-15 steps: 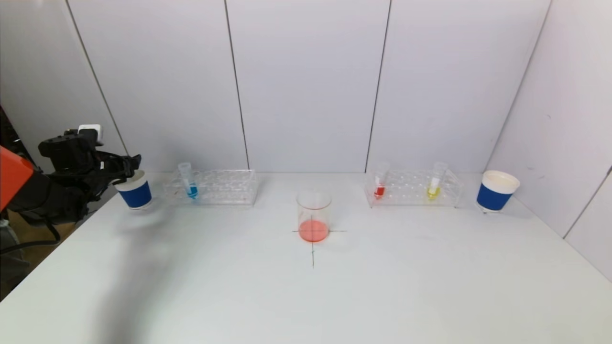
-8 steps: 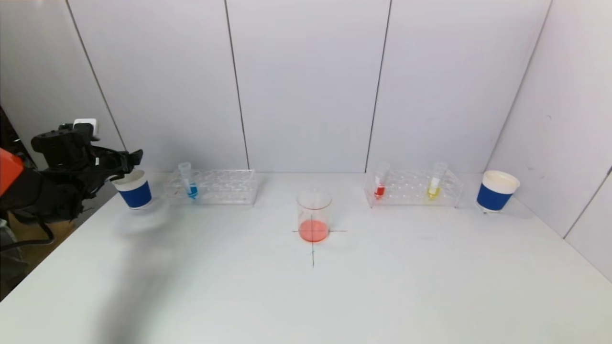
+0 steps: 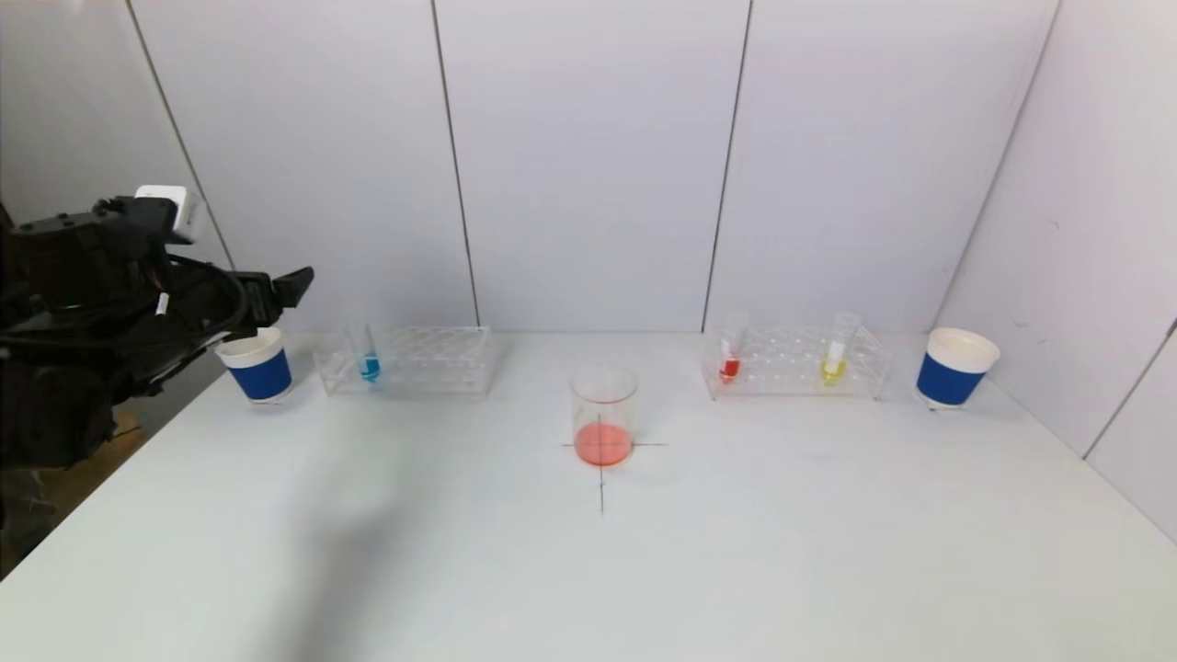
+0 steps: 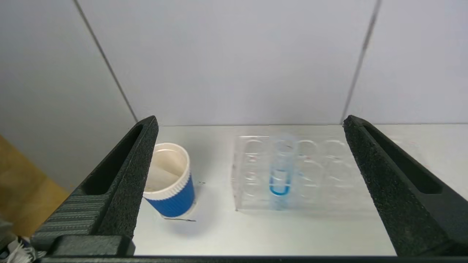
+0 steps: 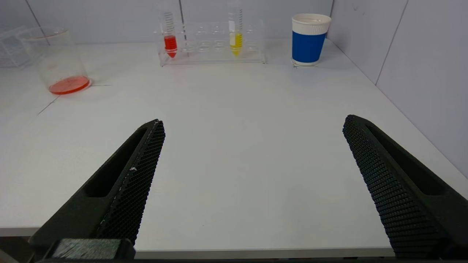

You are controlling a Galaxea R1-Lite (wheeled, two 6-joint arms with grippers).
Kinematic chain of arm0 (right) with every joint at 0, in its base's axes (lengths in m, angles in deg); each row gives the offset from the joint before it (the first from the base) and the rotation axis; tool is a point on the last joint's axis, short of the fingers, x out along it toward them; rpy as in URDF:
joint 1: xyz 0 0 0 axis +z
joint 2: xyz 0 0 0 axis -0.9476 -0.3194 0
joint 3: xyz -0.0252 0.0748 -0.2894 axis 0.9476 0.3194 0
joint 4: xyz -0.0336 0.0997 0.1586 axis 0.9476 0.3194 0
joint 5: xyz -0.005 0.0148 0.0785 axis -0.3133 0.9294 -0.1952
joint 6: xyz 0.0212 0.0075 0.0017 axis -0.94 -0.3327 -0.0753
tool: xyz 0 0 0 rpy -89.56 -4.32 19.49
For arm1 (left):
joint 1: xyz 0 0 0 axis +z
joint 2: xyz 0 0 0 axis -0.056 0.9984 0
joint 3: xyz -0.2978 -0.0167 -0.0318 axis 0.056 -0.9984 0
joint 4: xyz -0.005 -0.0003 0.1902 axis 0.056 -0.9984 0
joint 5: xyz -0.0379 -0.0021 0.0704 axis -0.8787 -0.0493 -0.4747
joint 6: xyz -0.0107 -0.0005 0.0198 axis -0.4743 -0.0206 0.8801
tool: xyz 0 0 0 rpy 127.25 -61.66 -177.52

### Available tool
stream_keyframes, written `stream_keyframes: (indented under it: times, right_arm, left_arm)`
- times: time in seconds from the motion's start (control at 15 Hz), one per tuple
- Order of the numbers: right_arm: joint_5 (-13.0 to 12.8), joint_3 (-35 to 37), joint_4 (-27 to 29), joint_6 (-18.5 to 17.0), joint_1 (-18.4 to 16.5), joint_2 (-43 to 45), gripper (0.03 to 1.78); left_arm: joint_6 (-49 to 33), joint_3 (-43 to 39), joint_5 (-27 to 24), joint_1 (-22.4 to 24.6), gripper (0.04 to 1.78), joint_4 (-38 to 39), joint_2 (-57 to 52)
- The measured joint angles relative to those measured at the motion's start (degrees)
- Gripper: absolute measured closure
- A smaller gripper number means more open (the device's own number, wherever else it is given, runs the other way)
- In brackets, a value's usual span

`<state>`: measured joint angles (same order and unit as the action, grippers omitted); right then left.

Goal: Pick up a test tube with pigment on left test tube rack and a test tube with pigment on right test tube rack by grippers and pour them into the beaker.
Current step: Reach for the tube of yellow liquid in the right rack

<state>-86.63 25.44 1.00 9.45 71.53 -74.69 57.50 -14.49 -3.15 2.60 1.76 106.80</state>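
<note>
The left rack (image 3: 405,360) holds one test tube with blue pigment (image 3: 369,359). The right rack (image 3: 795,363) holds a red tube (image 3: 731,354) and a yellow tube (image 3: 838,354). The beaker (image 3: 603,414) stands at the table's middle with orange-red liquid at its bottom. My left gripper (image 3: 276,287) is open and empty, raised in front of the left blue cup (image 3: 257,366), well short of it. In the left wrist view my left gripper (image 4: 250,118) faces the blue tube (image 4: 280,175), well short of it. My right gripper (image 5: 253,120) is open and empty over the table's near edge, out of the head view.
A second blue paper cup (image 3: 954,368) stands right of the right rack, near the right wall. The left cup (image 4: 170,182) sits just beside the left rack (image 4: 321,175). A pencilled cross marks the beaker's spot. Walls close the back and right.
My left gripper has risen and drawn back from the left cup, towards the head camera. Nothing else has moved.
</note>
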Motion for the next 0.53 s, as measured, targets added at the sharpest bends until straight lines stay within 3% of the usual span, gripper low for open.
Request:
stream_keyframes:
  times: [0.53]
  right_arm:
    - [0.0, 0.0, 0.0, 0.0, 0.0, 0.0, 0.04]
  left_arm:
    - [0.8, -27.2, 0.1, -5.2, 0.06, -0.6, -29.3]
